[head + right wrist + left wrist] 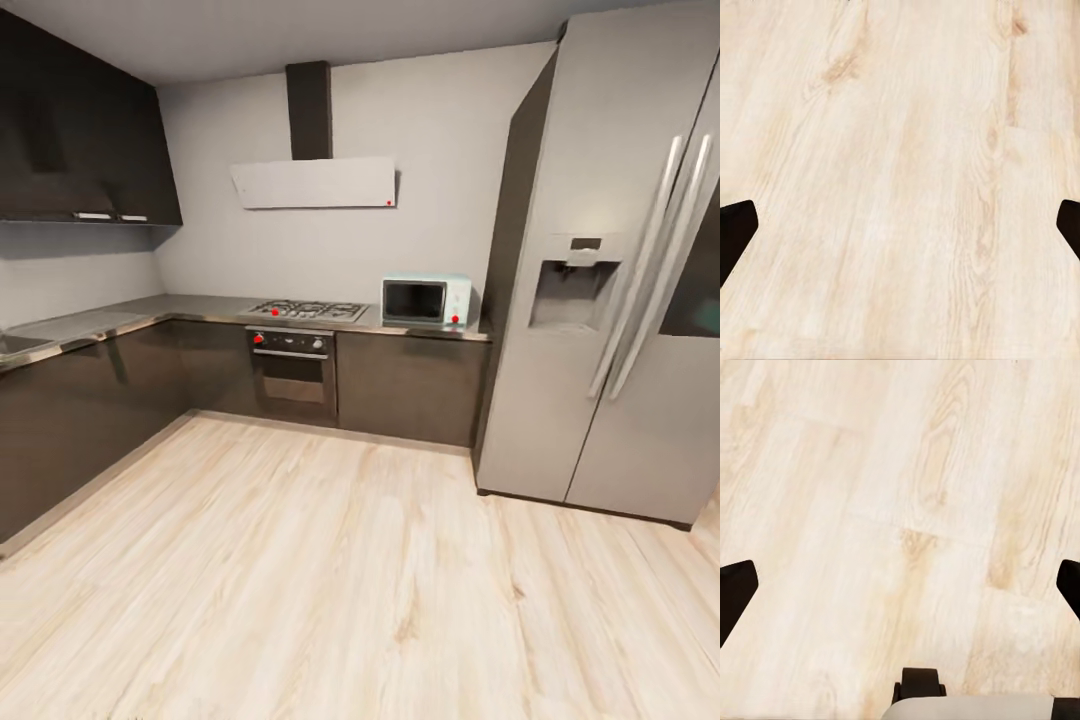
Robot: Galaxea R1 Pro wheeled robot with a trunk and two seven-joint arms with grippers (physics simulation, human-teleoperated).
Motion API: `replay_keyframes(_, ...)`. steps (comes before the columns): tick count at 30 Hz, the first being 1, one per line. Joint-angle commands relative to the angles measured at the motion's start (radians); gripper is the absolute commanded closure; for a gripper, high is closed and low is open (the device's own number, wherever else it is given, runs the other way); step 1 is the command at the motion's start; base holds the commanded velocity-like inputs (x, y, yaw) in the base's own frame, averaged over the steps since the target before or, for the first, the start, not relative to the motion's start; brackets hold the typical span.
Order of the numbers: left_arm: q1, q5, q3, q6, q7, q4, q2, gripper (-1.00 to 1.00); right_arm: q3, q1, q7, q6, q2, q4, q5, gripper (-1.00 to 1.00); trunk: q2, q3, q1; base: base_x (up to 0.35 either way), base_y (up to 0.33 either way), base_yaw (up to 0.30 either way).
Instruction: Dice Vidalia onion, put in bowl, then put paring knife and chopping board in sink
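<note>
Sink (18, 346) just visible at far left of head view, set into grey countertop (150, 310) running to stove (305, 311) and microwave (426, 300), fridge (610, 300) at right. Left gripper (900, 589) spread wide over wooden floor (907, 472), holding nothing. Right gripper (900, 229) likewise wide apart, empty, above floor.

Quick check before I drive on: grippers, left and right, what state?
Left gripper: open, empty, over the wooden floor.
Right gripper: open, empty, over the wooden floor too.
</note>
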Motion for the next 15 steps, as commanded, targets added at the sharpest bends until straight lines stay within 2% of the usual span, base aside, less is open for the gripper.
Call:
replay_keyframes(1,-0.001,0.002,0.000,-0.003,0.000,0.001,0.000,-1.00,0.000,0.000,-0.003,-0.003,0.000,0.000,0.000,-1.00,-0.001,-0.001,0.000,0.098,0.000,0.262)
replay_keyframes(15,-0.001,0.002,0.000,-0.003,0.000,0.001,0.000,-1.00,0.000,0.000,-0.003,-0.003,0.000,0.000,0.000,-1.00,-0.001,-0.001,0.000,0.120,0.000,0.261)
